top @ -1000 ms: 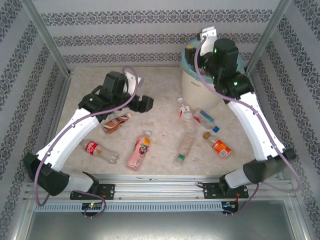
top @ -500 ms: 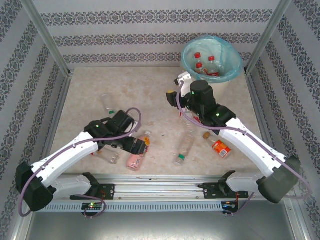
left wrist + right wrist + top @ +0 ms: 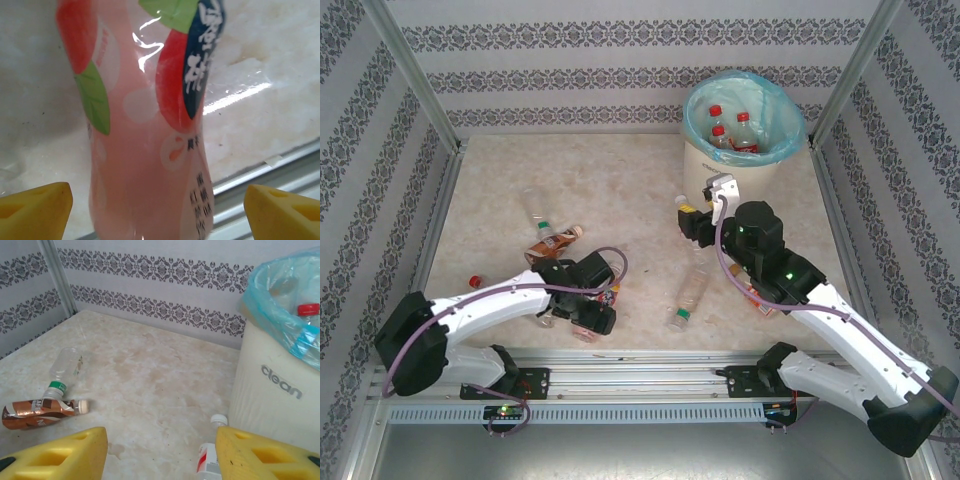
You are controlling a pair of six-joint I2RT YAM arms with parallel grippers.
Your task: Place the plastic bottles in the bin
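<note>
A round off-white plastic bin with a turquoise liner stands at the far right of the pale table, with red-capped clear bottles inside. The left gripper is spread wide astride a glossy pink plastic bottle lying near the table's near edge. Its slick, rounded body could roll or squirt out of an off-centre pinch. The right gripper, also spread and empty, hovers by a white-capped clear bottle near the bin's foot.

Red-capped bottles inside bin
</note>
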